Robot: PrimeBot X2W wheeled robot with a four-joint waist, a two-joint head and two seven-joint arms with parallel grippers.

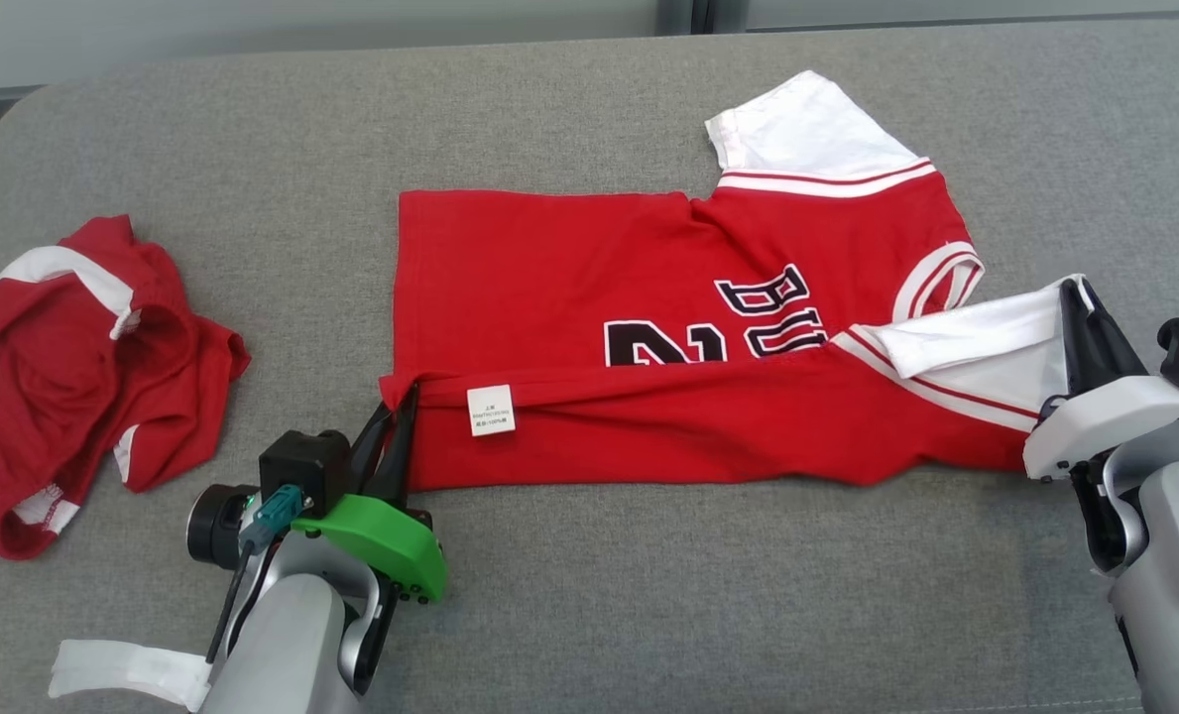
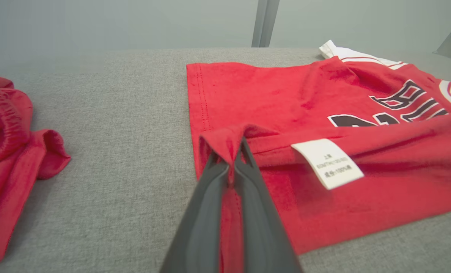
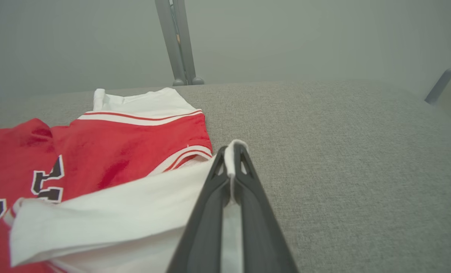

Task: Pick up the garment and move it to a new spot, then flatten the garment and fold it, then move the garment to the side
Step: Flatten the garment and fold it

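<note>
The garment (image 1: 589, 288) is a red jersey with white sleeves and black lettering, spread sideways on the grey cushion, its near long edge folded over toward the middle. My left gripper (image 1: 403, 397) is shut on the hem corner of that folded edge, red cloth pinched between its fingers (image 2: 214, 178). A white care label (image 2: 327, 163) shows on the fold just right of it. My right gripper (image 1: 1077, 290) is shut on the white sleeve, whose cloth (image 3: 134, 216) drapes from the fingertips (image 3: 231, 151) back over the jersey (image 3: 96, 148).
A second crumpled red garment with white stripes (image 1: 73, 367) lies at the left of the cushion, also seen at the left edge of the left wrist view (image 2: 9, 151). Bare grey cushion (image 1: 648, 595) runs along the near side and to the right (image 3: 343, 151).
</note>
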